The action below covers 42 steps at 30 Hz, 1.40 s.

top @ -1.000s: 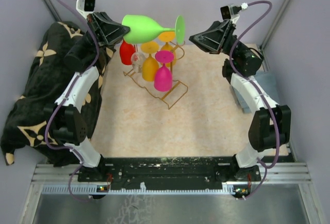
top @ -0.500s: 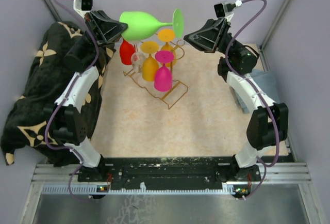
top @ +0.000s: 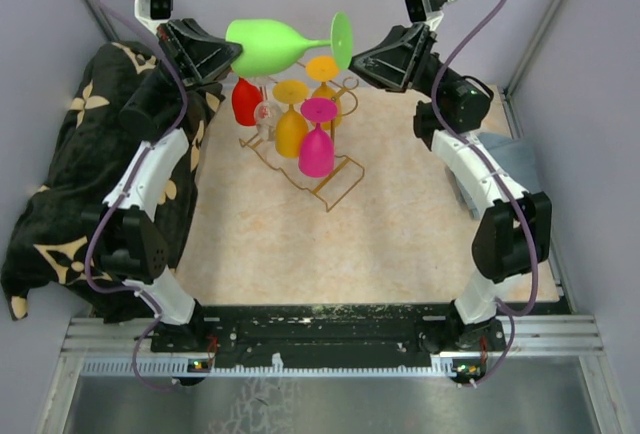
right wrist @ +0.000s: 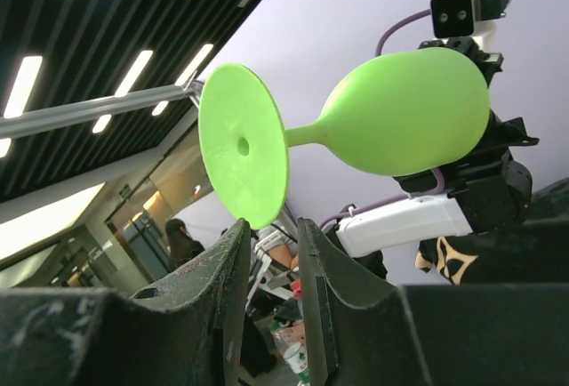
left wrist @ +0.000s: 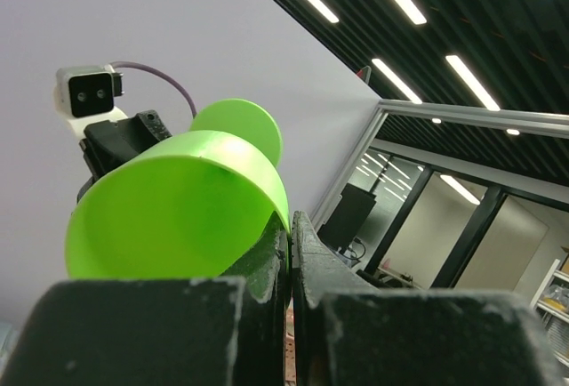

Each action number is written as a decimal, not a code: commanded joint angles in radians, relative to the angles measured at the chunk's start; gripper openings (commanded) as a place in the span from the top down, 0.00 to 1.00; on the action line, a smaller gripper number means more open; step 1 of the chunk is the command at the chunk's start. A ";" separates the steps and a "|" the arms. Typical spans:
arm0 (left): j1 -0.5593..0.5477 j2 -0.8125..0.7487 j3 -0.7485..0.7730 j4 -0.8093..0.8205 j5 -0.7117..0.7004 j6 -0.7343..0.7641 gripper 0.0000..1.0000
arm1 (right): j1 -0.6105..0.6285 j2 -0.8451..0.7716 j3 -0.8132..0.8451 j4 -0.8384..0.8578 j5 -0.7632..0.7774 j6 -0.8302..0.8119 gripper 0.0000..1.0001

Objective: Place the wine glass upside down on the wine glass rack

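Top external view shows your left gripper clamped on the wine glass bowl rim, holding it sideways above the wine glass rack at the bench's far edge, probably for a handover. Only the right wrist view shows the right gripper slightly parted under the foot.

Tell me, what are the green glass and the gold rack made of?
The green glass looks like matte plastic: solid colour, not see-through, no sparkly glints. The gold rack seems to be thin metal wire with a slight shine.
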 commanded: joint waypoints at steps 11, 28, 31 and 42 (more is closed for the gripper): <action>-0.006 -0.051 0.009 0.253 0.009 -0.080 1.00 | 0.019 0.024 0.085 -0.015 0.005 -0.032 0.71; -0.004 -0.052 0.000 0.253 0.009 -0.074 1.00 | 0.022 0.018 0.117 -0.026 0.001 -0.027 0.71; -0.005 -0.052 0.001 0.254 0.009 -0.068 1.00 | 0.029 0.019 0.128 -0.026 0.004 -0.023 0.73; -0.005 -0.047 0.003 0.253 0.007 -0.066 1.00 | 0.065 0.027 0.171 -0.050 0.003 -0.028 0.80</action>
